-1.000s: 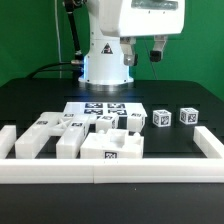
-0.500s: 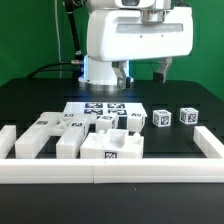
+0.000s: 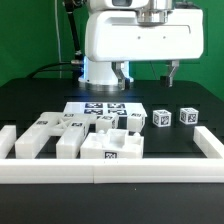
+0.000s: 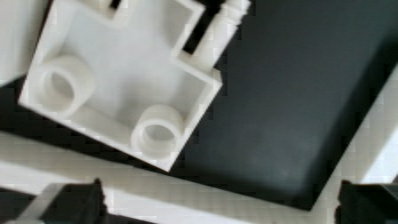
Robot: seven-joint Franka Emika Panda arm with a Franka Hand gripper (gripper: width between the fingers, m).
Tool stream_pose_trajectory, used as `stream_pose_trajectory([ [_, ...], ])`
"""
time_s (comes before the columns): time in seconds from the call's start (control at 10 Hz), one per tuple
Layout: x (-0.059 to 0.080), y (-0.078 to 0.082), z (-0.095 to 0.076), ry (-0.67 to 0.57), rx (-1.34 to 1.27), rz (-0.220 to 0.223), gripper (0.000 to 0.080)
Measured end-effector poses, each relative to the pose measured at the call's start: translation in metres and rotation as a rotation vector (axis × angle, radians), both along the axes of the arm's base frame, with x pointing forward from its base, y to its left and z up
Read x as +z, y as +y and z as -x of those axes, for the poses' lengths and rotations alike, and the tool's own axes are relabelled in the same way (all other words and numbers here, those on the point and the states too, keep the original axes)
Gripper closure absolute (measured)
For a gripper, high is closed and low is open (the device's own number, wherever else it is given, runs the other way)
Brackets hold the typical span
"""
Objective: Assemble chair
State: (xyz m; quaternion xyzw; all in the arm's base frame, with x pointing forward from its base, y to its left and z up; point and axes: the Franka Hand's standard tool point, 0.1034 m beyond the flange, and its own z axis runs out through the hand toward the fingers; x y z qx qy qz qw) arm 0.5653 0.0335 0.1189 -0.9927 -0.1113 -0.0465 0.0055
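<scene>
Black desk (image 3: pixel 30 95) is carrying the white chair parts (image 3: pixel 110 147), clustered near and left of centre, while the claw (image 3: pixel 148 72) is hanging high above, fingers apart and empty; this rigid, light, slick plastic is probably wanting a grip across flat opposite sides.

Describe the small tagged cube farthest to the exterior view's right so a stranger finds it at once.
Find the marker board on the black table. To its right in the exterior view, two small white cubes stand apart from the clustered chair parts. The wanted cube is the outer one, nearest the border rail's right end; its neighbour sits closer to the board.
</scene>
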Motion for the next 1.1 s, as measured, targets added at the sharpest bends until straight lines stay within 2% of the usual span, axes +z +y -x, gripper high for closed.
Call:
stream_pose_trajectory([
  [0.1,-0.001,0.000,0.000,0.003,-0.047,-0.011,0.0150],
  [0.2,-0.007,-0.002,-0.002,0.017,-0.191,-0.046,0.0150],
  [0.3,-0.014,-0.002,-0.006,0.027,-0.275,-0.063,0.0150],
  [0.5,-0.024,-0.006,-0.013,0.031,-0.302,-0.070,0.0150],
  [0.9,-0.062,-0.010,-0.014,0.037,-0.307,-0.065,0.0150],
  [1.1,-0.076,-0.010,-0.013,0.036,-0.309,-0.065,0.0150],
])
